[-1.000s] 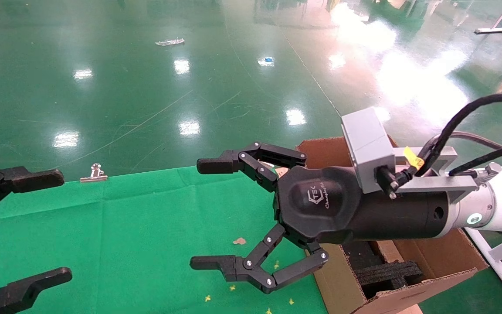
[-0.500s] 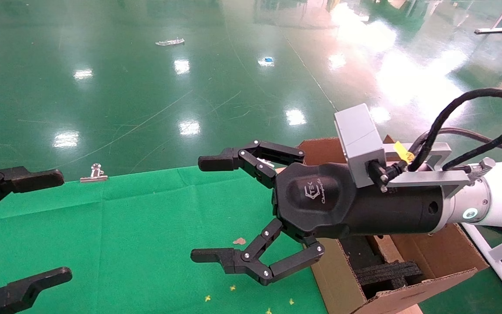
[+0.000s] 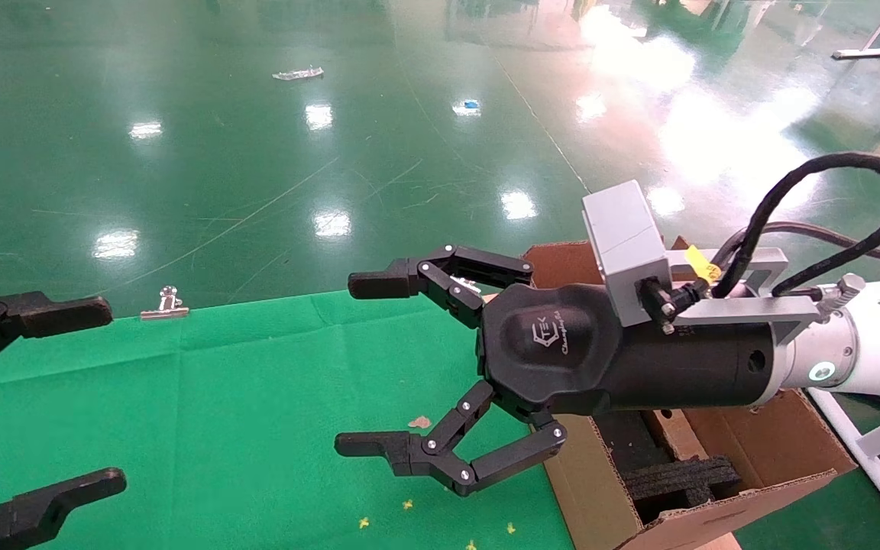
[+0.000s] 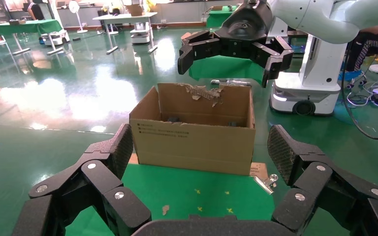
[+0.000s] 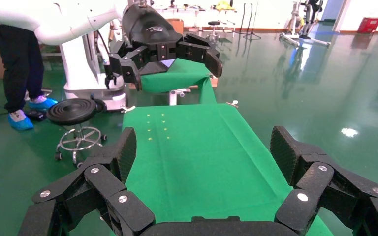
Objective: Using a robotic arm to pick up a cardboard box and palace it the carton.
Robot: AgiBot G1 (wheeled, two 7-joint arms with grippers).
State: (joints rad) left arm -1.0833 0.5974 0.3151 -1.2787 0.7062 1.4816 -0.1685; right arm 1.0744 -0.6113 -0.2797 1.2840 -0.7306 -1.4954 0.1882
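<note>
My right gripper (image 3: 367, 367) hangs over the green-covered counter (image 3: 203, 428) just beside the carton (image 3: 761, 458), fingers spread wide around nothing; my left gripper (image 3: 66, 397) waits at the counter's left edge, equally wide and empty. The cardboard box shows in none of my views. I would expect it to be light, stiff and easily dented, best pinched across its thin sides near the middle.
</note>
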